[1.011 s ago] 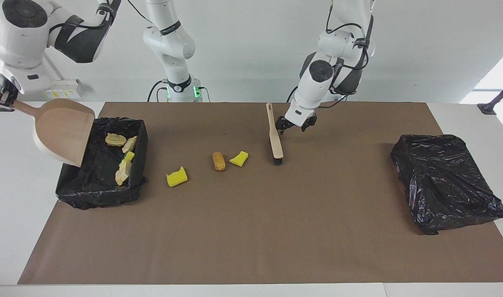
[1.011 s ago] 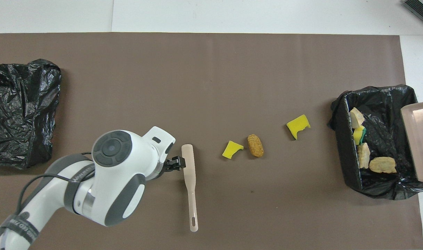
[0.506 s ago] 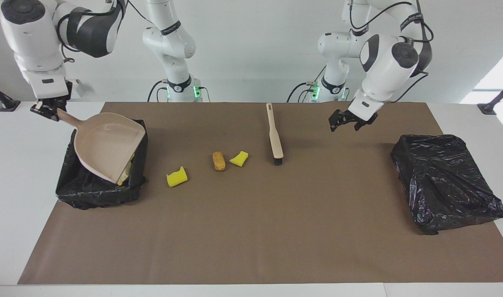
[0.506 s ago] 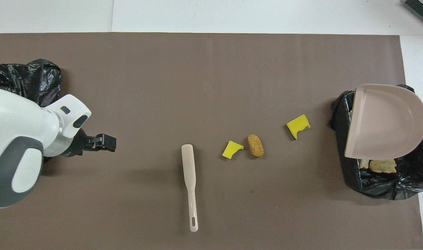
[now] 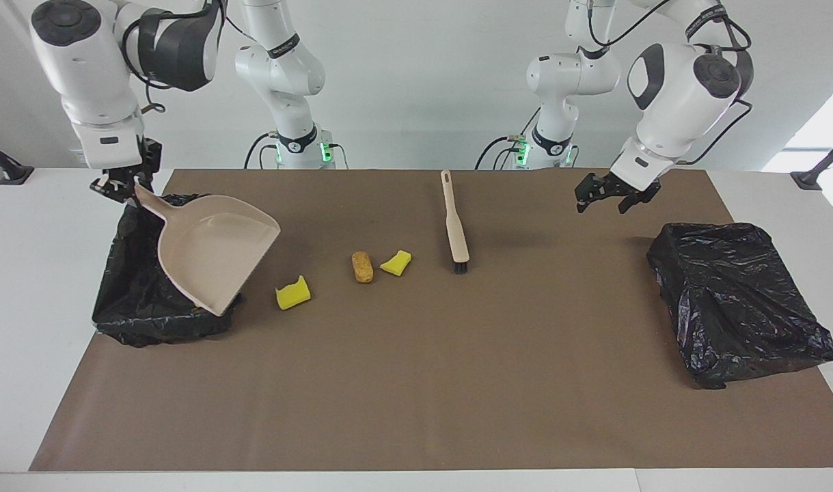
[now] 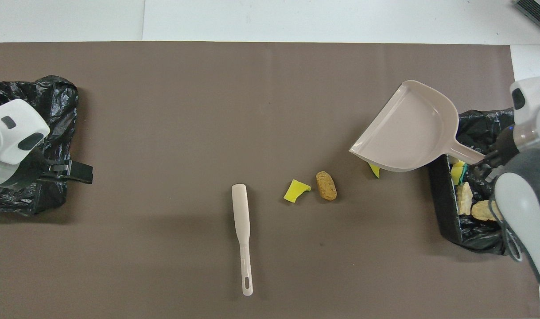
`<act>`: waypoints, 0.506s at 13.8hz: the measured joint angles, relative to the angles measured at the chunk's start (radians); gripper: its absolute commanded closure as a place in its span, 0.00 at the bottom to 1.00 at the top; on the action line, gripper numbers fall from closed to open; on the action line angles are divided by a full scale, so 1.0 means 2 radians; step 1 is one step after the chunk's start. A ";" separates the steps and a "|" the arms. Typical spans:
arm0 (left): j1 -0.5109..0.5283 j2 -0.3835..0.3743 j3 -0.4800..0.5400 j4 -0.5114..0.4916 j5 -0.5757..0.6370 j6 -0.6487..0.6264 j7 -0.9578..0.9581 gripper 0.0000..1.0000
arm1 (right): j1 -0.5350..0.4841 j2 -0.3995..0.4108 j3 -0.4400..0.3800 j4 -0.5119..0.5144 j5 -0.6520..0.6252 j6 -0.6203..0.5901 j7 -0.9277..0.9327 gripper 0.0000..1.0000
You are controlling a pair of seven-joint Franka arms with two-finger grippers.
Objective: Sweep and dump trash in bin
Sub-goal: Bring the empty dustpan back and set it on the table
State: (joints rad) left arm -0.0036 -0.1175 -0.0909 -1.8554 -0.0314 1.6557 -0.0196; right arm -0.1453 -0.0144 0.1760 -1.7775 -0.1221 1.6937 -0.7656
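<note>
In the overhead view most of one yellow sponge chunk (image 6: 374,169) is covered by the raised dustpan (image 6: 407,128), and only a corner is seen. In the facing view the inside of the bin (image 5: 126,301) is hidden by the same pan, so its contents cannot be made out there. Part of the bin's contents is masked overhead by the right arm (image 6: 524,212), which is cut off by the picture's edge. The black bag (image 6: 13,88) is cropped at the edge and partly covered by the left arm (image 6: 6,141).
</note>
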 measured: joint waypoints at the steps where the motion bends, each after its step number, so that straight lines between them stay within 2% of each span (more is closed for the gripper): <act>1: 0.000 0.000 0.000 0.020 0.000 -0.025 0.000 0.00 | 0.013 0.007 0.000 -0.003 0.004 0.015 0.041 1.00; 4: 0.000 -0.003 0.001 0.064 0.000 -0.081 -0.001 0.00 | 0.054 0.044 0.000 -0.009 0.009 0.084 0.178 1.00; 7: 0.000 -0.011 0.006 0.072 0.000 -0.094 -0.002 0.00 | 0.084 0.088 0.000 -0.009 0.009 0.160 0.290 1.00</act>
State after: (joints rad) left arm -0.0035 -0.1391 -0.0799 -1.7112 -0.0306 1.4667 -0.0227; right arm 0.0227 0.1618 0.1760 -1.7954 -0.1037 2.0147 -0.1865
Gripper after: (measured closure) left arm 0.000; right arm 0.674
